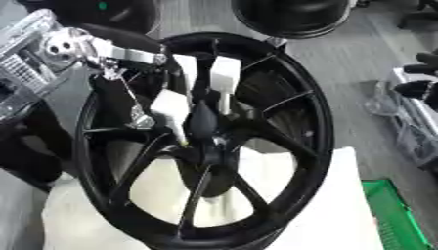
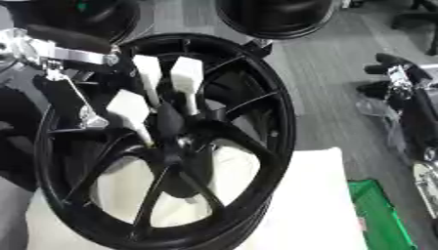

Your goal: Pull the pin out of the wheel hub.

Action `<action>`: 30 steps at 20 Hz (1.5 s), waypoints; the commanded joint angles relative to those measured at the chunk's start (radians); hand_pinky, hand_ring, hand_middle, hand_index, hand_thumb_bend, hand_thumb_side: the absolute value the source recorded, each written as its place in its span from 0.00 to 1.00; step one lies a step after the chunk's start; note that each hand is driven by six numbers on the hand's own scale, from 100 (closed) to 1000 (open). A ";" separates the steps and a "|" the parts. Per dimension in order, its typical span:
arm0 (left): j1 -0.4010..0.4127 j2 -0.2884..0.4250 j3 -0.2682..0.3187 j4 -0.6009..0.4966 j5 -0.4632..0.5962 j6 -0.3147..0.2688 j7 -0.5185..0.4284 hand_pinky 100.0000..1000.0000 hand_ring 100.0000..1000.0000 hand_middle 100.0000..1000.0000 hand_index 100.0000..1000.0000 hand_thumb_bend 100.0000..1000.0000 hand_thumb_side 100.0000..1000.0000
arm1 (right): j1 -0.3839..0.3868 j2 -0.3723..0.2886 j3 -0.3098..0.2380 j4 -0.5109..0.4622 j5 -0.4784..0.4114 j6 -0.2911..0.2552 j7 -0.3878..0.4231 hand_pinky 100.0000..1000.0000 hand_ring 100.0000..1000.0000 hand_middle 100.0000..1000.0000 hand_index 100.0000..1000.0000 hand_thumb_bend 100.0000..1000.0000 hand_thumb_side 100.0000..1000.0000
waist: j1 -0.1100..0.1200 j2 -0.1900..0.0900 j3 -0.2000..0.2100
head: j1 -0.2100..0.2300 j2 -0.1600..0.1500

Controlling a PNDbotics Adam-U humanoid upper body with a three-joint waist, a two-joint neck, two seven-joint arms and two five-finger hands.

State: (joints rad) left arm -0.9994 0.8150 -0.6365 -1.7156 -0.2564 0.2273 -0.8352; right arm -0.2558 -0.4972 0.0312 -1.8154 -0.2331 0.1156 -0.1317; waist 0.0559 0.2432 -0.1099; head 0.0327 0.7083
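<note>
White padding [image 1: 342, 215] fills the near foreground and carries the lower rim of the black wheel [image 1: 317, 122], which lies flat on it, face up, its spokes converging on the wheel hub [image 1: 208, 141] at the centre of my view. Just beside the padding, at lower right, I note a green crate [image 1: 393, 215]. At the hub my left hand [image 1: 192, 93] reaches in from the upper left, its dark fingers [image 1: 224, 75] at a white block on a white stem that I take to be the pin [image 1: 204, 119]; the fingers appear curled about its upper part, with the thumb-side pad set lower on the left, though I cannot see the contact faces themselves. Judged from this, the pin's long axis runs out of the hub face toward the hand, roughly up and toward me, so the coming pull should follow that axis, away from the hub, not across the spokes. The left arm's silver links [image 1: 128, 97] cross in front of the upper left spokes, touching or just clear of them; I cannot tell which. My right hand [image 2: 393, 73] shows at the right edge, well apart from the wheel, dark and idle; its finger posture is not legible to me. Beyond the wheel lies grey floor [image 1: 342, 53], with another dark round object [image 1: 291, 17] at the top edge.
</note>
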 commanded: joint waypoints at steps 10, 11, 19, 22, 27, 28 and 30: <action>-0.004 0.035 0.068 -0.083 -0.015 -0.023 0.057 0.37 0.41 0.41 0.45 0.13 0.00 | -0.011 -0.020 -0.009 -0.012 -0.002 -0.001 -0.001 0.74 0.62 0.71 0.84 0.00 0.75 | -0.004 -0.013 0.002 | -0.005 -0.008; -0.001 0.044 0.083 -0.101 -0.007 -0.021 0.063 0.37 0.41 0.41 0.45 0.13 0.00 | -0.011 -0.020 -0.009 -0.012 -0.003 -0.002 -0.001 0.74 0.62 0.71 0.84 0.00 0.75 | -0.004 -0.014 0.003 | -0.005 -0.008; 0.050 0.137 0.210 -0.251 0.083 0.020 0.104 0.35 0.39 0.39 0.43 0.10 0.00 | -0.009 -0.023 -0.013 -0.012 -0.004 -0.003 -0.006 0.74 0.62 0.71 0.84 0.00 0.75 | 0.000 -0.014 0.008 | -0.012 -0.009; 0.082 0.165 0.273 -0.280 0.130 0.017 0.144 0.34 0.38 0.38 0.42 0.04 0.00 | -0.008 -0.024 -0.015 -0.012 -0.004 -0.004 -0.007 0.74 0.62 0.71 0.84 0.00 0.75 | 0.002 -0.014 0.011 | -0.016 -0.008; 0.217 0.252 0.429 -0.284 0.202 -0.046 0.296 0.33 0.37 0.38 0.42 0.04 0.00 | -0.010 -0.025 -0.021 -0.012 -0.006 -0.007 -0.012 0.74 0.62 0.71 0.84 0.00 0.75 | 0.004 -0.010 0.016 | -0.024 -0.012; 0.252 0.269 0.461 -0.284 0.208 -0.057 0.326 0.33 0.37 0.38 0.42 0.05 0.00 | -0.010 -0.026 -0.022 -0.012 -0.006 -0.007 -0.013 0.74 0.62 0.71 0.84 0.00 0.75 | 0.003 -0.008 0.017 | -0.026 -0.013; 0.328 0.292 0.535 -0.284 0.212 -0.081 0.392 0.33 0.36 0.38 0.42 0.05 0.00 | -0.009 -0.026 -0.024 -0.013 -0.005 -0.007 -0.013 0.74 0.62 0.71 0.84 0.00 0.75 | 0.002 -0.005 0.021 | -0.031 -0.016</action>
State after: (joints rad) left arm -0.6629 1.0563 -0.1578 -1.9892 -0.0532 0.1587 -0.4805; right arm -0.2553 -0.4974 0.0185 -1.8155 -0.2342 0.1100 -0.1415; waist 0.0612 0.2513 -0.0892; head 0.0060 0.7080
